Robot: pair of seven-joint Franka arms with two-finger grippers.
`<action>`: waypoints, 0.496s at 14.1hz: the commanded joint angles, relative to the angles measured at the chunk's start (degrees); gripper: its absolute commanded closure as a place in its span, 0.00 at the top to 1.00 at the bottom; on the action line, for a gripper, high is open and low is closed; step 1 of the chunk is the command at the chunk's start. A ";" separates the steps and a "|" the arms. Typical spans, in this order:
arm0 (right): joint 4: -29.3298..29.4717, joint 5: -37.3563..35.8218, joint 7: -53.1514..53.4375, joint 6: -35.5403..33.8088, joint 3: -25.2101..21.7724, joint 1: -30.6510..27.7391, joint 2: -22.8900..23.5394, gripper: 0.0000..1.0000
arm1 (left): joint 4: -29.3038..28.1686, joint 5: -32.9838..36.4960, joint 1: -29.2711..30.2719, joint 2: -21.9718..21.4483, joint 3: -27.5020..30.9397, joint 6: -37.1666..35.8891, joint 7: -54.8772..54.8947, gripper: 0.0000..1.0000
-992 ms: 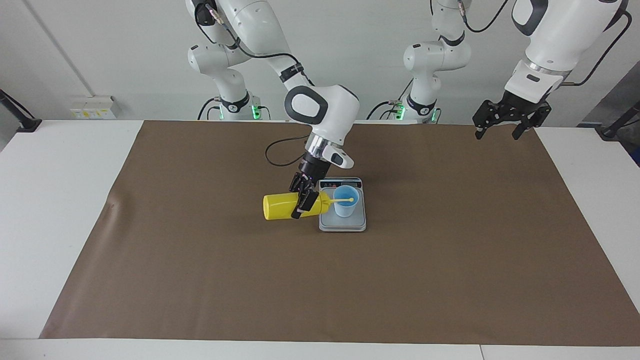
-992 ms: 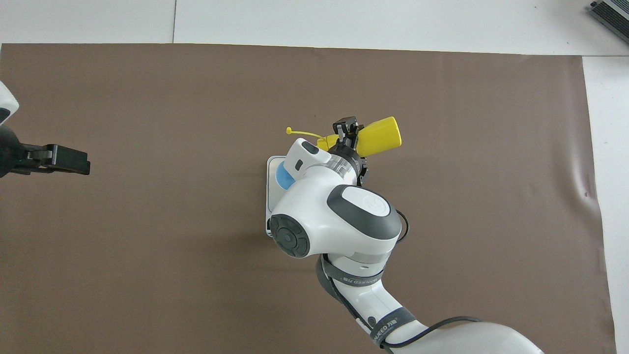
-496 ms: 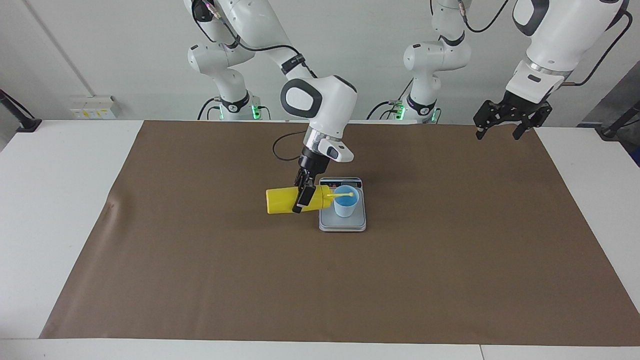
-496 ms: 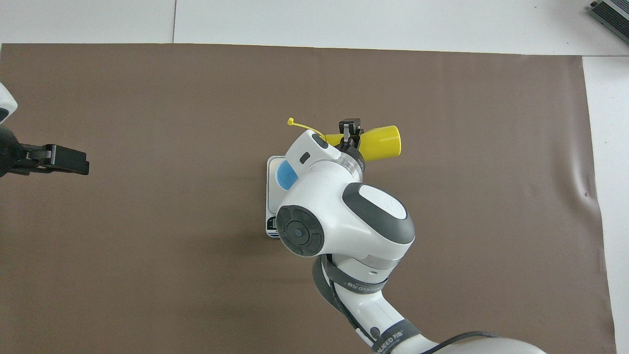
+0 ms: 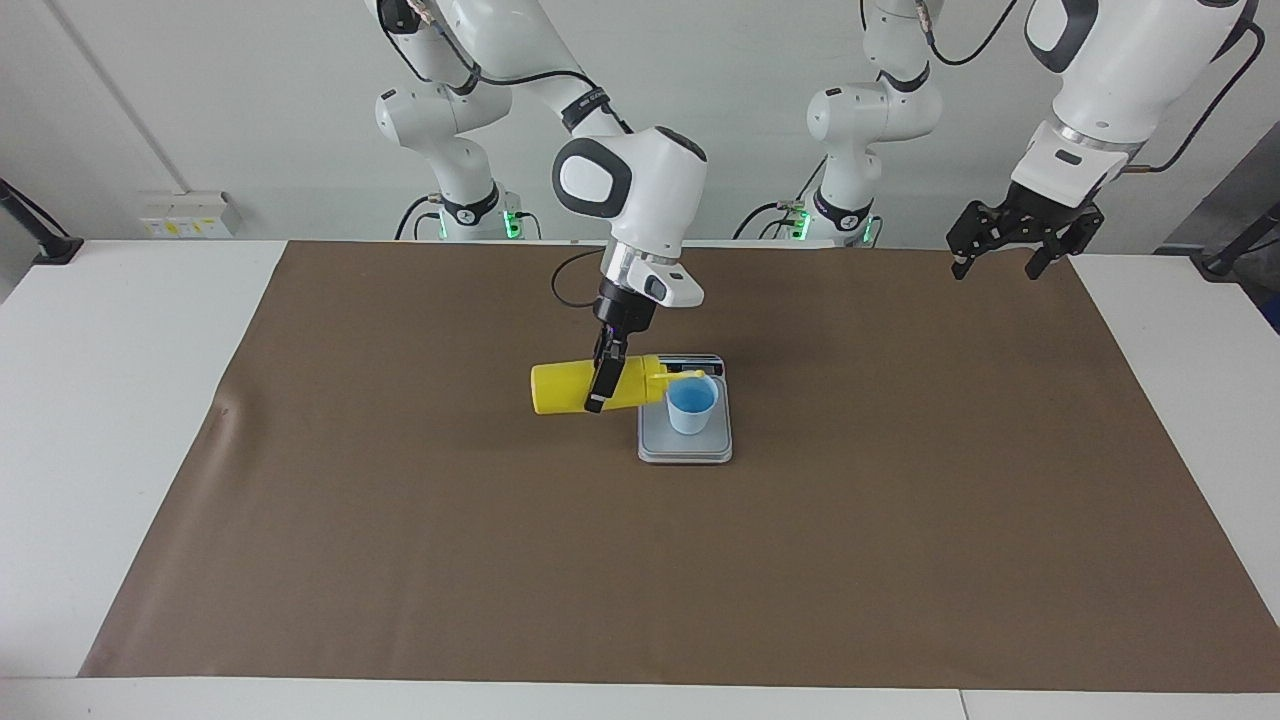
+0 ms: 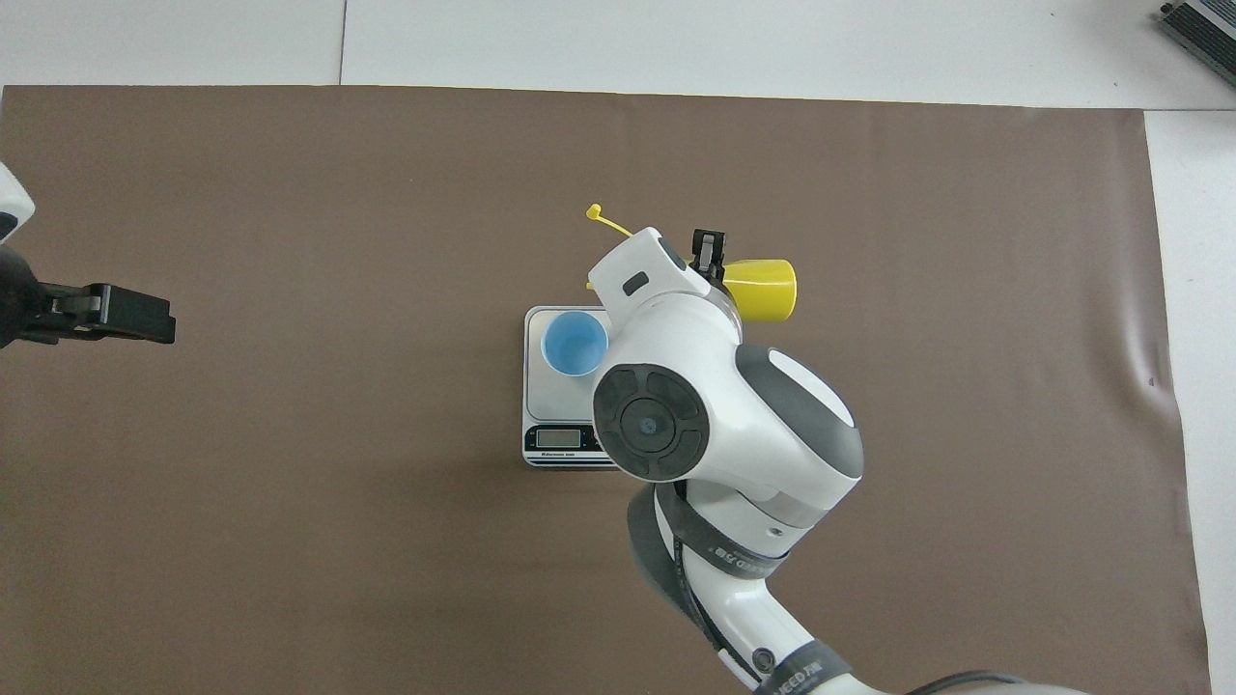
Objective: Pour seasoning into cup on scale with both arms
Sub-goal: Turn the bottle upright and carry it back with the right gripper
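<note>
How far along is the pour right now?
Done: the cup stands on the scale, and the right gripper is shut on the seasoning bottle, lifted and tipped sideways. In hand: its nozzle points past the cup's rim; I cannot tell whether anything has come out. Left: set the bottle down. The left gripper waits open over the left arm's end of the table.

White arms (image 5: 640, 190), black cables, black fingers (image 5: 598, 392)
</note>
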 commanded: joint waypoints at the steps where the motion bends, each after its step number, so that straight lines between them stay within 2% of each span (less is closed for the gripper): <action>1: -2.75 6.49 -0.43 3.99 0.57 -3.11 -2.73 0.00 | -2.12 -0.80 0.74 -1.91 -0.07 0.76 0.30 1.00; 4: -5.47 13.35 -3.58 7.42 0.57 -5.22 -5.10 0.00 | -2.21 -0.80 0.65 -1.91 -0.07 0.76 0.30 1.00; 7: -7.23 22.22 -8.67 7.79 0.48 -7.24 -8.09 0.00 | -2.12 -0.80 0.65 -1.91 -0.07 0.76 0.30 1.00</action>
